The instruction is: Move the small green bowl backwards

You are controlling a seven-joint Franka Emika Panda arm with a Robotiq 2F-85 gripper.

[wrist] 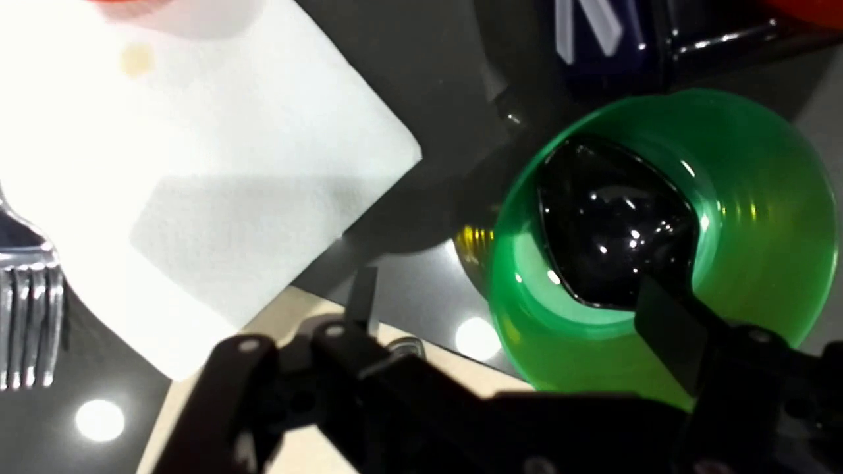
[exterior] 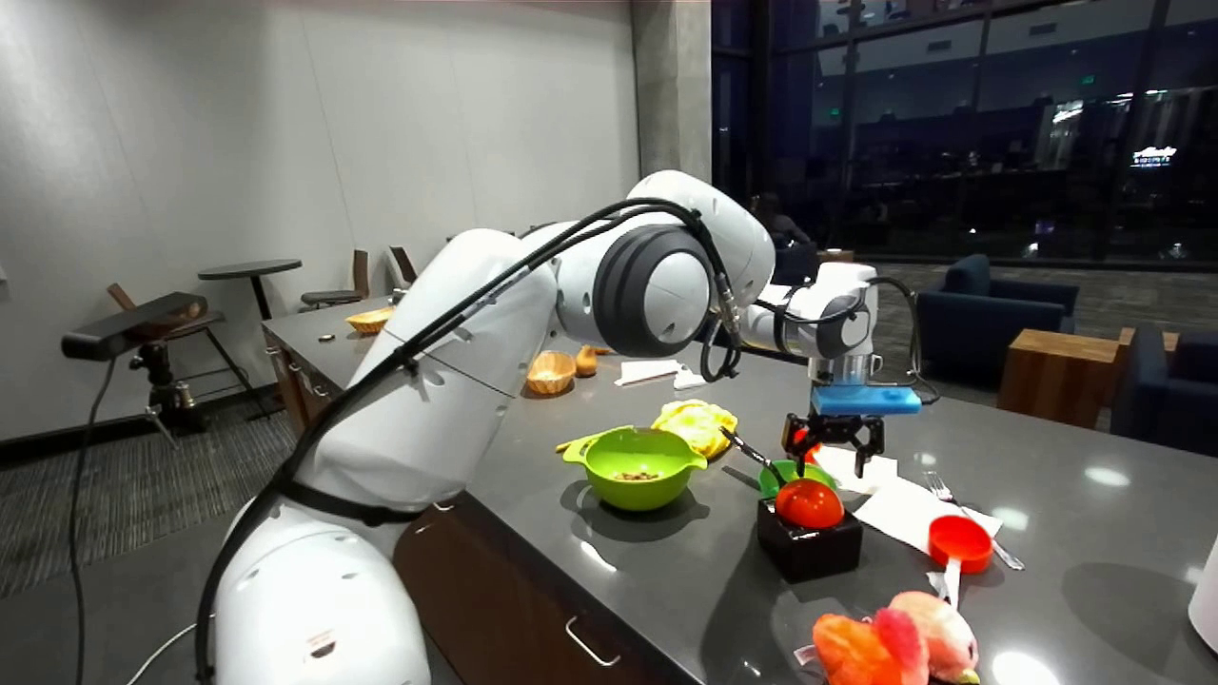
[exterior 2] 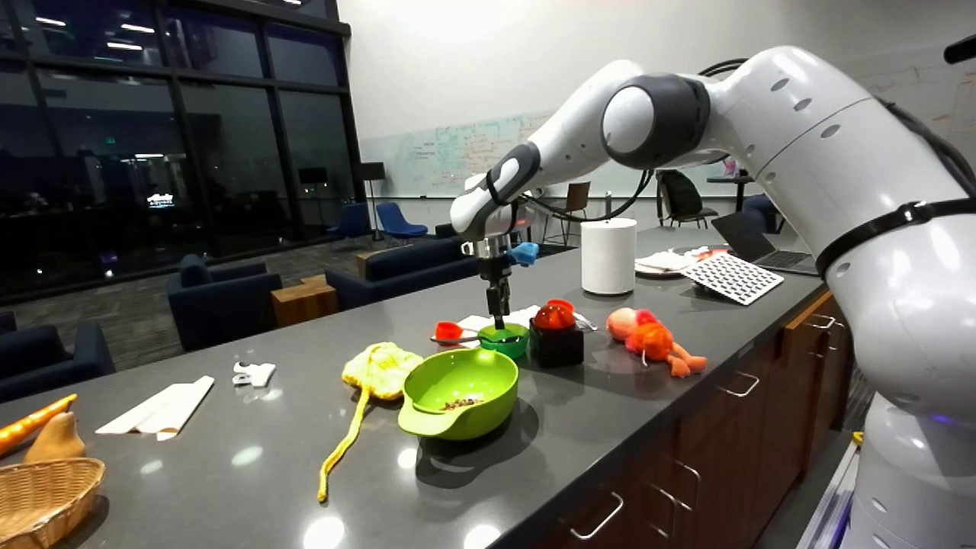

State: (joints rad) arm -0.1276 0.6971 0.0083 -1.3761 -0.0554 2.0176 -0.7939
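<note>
The small green bowl (exterior: 769,484) stands upright on the dark counter behind a black box. It also shows in an exterior view (exterior 2: 512,349) and in the wrist view (wrist: 757,217). A black spoon (wrist: 616,224) rests with its head in it. My gripper (exterior: 826,459) points down over the bowl, open; it shows edge-on in an exterior view (exterior 2: 499,324). In the wrist view my gripper (wrist: 514,322) has one finger over the bowl's inside and the other outside its rim. Nothing is held. I cannot tell whether the fingertips are below the rim.
The larger lime bowl (exterior 2: 457,393) stands beside the small one. A black box (exterior: 809,547) carries a red dome (exterior: 809,502). White napkins (exterior: 918,514), a red cup (exterior: 959,542), a fork (wrist: 26,309), a yellow cloth (exterior 2: 381,370) and a plush toy (exterior: 894,642) lie around.
</note>
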